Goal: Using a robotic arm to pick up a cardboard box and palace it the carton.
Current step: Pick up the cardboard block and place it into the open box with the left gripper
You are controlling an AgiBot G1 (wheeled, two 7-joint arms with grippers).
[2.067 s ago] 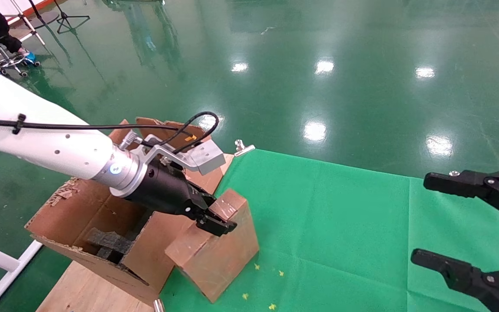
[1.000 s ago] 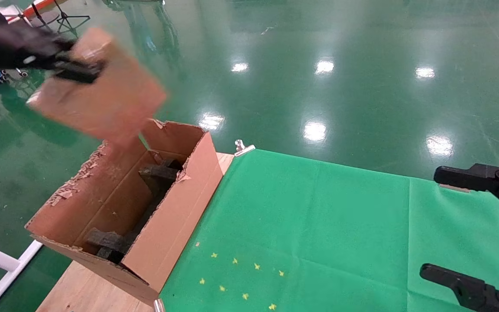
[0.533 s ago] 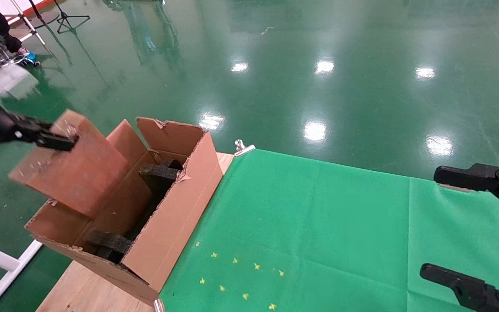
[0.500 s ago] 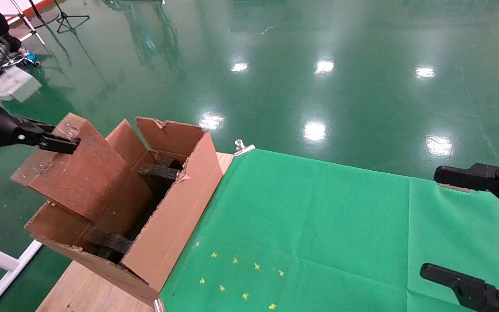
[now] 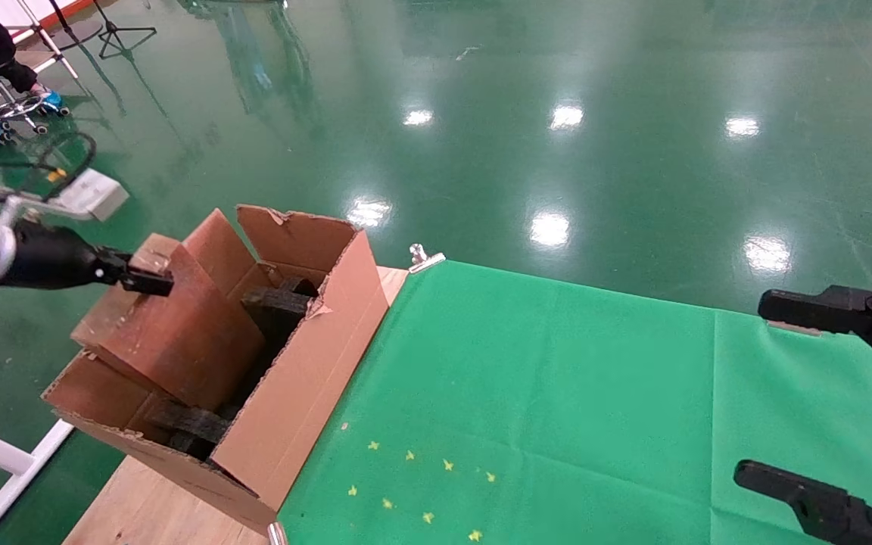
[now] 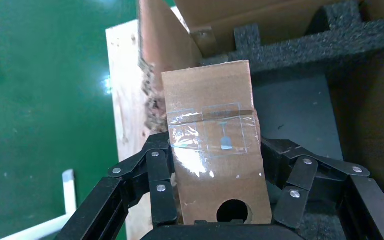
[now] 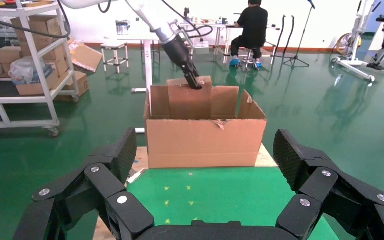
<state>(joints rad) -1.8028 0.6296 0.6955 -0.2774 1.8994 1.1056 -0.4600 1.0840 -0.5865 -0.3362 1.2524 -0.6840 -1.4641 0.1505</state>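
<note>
The reddish-brown cardboard box (image 5: 179, 333) hangs tilted with its lower end inside the open tan carton (image 5: 307, 393), at the carton's left side. My left gripper (image 5: 144, 281) on the white arm is shut on the box's upper end. In the left wrist view the black fingers (image 6: 161, 175) clamp both sides of the taped box (image 6: 205, 100), above black foam (image 6: 300, 42) on the carton floor. The right wrist view shows the box (image 7: 190, 100) sticking up out of the carton (image 7: 205, 142). My right gripper (image 5: 750, 387) stands open and empty over the cloth at the right.
A green cloth (image 5: 557, 393) with small yellow star marks (image 5: 421, 484) covers the table right of the carton. Bare wood (image 5: 148, 507) shows under the carton, near the table's left edge. A metal clip (image 5: 425, 257) holds the cloth's far corner. A seated person (image 7: 252, 25) and shelves (image 7: 25, 60) are beyond.
The left gripper lifted the box off the green cloth, swung it up and left over the carton, then lowered its lower end into the carton. The right gripper hardly moved.
</note>
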